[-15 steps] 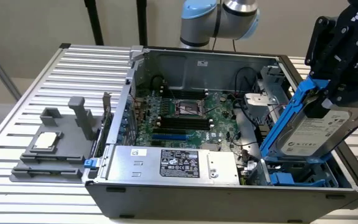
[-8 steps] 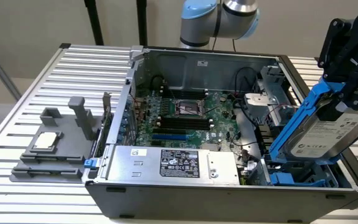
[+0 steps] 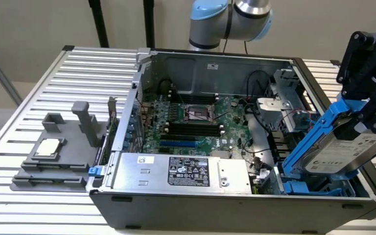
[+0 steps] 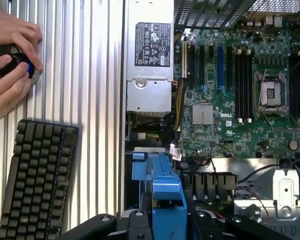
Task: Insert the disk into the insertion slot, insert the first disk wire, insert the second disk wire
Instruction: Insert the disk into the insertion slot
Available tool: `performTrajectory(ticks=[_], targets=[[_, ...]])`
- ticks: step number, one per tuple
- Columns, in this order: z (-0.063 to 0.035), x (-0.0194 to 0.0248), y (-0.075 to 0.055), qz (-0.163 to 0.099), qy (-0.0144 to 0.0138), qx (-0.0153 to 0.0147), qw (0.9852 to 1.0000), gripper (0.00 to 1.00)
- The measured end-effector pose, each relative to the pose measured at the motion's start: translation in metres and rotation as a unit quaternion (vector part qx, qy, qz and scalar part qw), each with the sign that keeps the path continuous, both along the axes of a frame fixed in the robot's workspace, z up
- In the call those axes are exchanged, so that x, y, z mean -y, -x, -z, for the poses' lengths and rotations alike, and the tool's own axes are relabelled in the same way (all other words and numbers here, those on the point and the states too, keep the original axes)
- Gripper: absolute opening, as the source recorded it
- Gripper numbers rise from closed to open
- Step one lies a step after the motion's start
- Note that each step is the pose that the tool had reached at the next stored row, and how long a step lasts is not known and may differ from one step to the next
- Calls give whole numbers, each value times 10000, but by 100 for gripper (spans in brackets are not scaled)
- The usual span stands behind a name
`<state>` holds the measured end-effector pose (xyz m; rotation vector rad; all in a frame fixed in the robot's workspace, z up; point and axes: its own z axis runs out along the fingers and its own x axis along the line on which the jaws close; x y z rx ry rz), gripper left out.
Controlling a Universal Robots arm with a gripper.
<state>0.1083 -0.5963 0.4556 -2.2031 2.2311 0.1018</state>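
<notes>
Claw (image 3: 369, 123) pinching the disk (image 3: 344, 152), which is held tilted in its blue frame at the exterior view's right, lower end near the insertion slot (image 3: 305, 188) of the open computer case (image 3: 175, 208) on the ribbed surface (image 3: 44, 213).

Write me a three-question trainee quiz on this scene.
1. True or false: the disk lies fully inside the slot.
2. What is the gripper shut on? A. the disk B. the power supply C. a loose cable
3. In the wrist view, what lies on the table near the person's hands?

Key: 1. False: the disk hangs tilted over the slot, mostly above the case. 2. A. 3. The keyboard.
</notes>
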Motion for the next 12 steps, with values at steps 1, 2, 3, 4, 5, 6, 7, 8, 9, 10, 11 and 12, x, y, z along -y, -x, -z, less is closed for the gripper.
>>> performTrajectory(ticks=[1, 2, 3, 4, 5, 6, 7, 8, 9, 10, 11, 12], targets=[[7, 10, 0, -6, -16, 0, 10000, 33], [14, 17, 0, -18, -37, 0, 10000, 33], [20, 20, 1, -31, -59, 0, 10000, 33], [26, 20, 1, -49, -80, 0, 10000, 33], [33, 21, 1, -66, -97, 0, 9999, 33], [38, 22, 1, -84, -107, 0, 9999, 33], [40, 24, 1, -101, -110, 0, 9999, 33], [43, 28, 1, -115, -112, 0, 9999, 33], [44, 33, 1, -124, -112, -1, 9999, 33], [47, 39, 1, -128, -113, -1, 9999, 33], [50, 45, 1, -129, -115, -1, 9999, 33], [53, 48, 1, -130, -115, -1, 9998, 33]])
